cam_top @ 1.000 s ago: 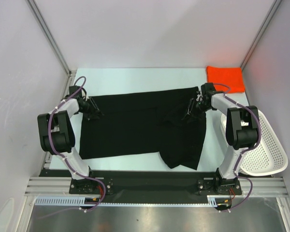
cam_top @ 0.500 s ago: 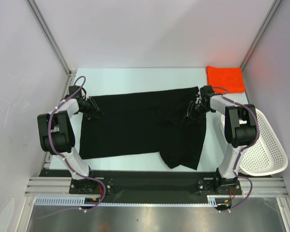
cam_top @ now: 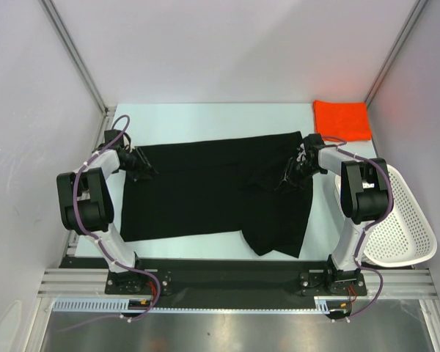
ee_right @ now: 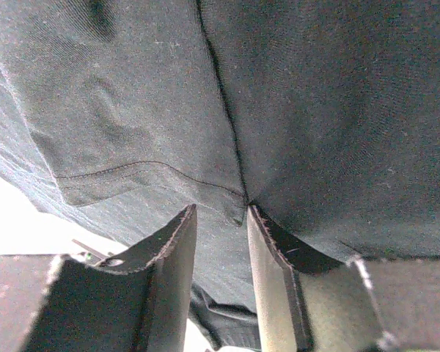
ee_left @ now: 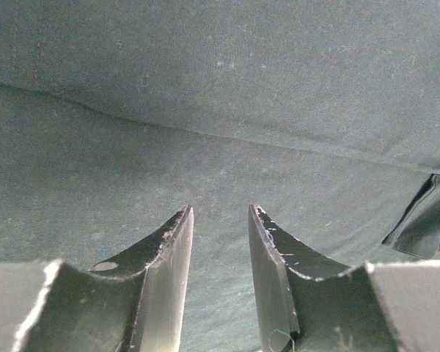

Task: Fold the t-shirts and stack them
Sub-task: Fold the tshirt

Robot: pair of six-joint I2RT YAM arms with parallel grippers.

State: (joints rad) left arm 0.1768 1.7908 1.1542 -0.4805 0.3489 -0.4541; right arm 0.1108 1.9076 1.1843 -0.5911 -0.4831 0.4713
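Observation:
The black t-shirt (cam_top: 205,191) lies spread across the table, with a folded flap hanging toward the near edge at the right (cam_top: 279,220). The orange-red t-shirt (cam_top: 342,119) lies folded at the back right corner. My left gripper (cam_top: 143,170) is low over the black shirt's left edge; in the left wrist view its jaws (ee_left: 220,213) stand a little apart with flat black cloth (ee_left: 220,110) behind them. My right gripper (cam_top: 292,176) is low over the shirt's right part; its jaws (ee_right: 220,209) stand a little apart, the right fingertip touching a seam (ee_right: 227,132).
A white mesh basket (cam_top: 418,220) stands at the right, beside the right arm. Pale table surface (cam_top: 205,121) shows behind the black shirt, with frame posts at both back corners. A strip of table (ee_right: 15,213) shows under the cloth's hem in the right wrist view.
My right gripper has crept slightly toward the near side over the black shirt. The left gripper and the shirts have not visibly moved.

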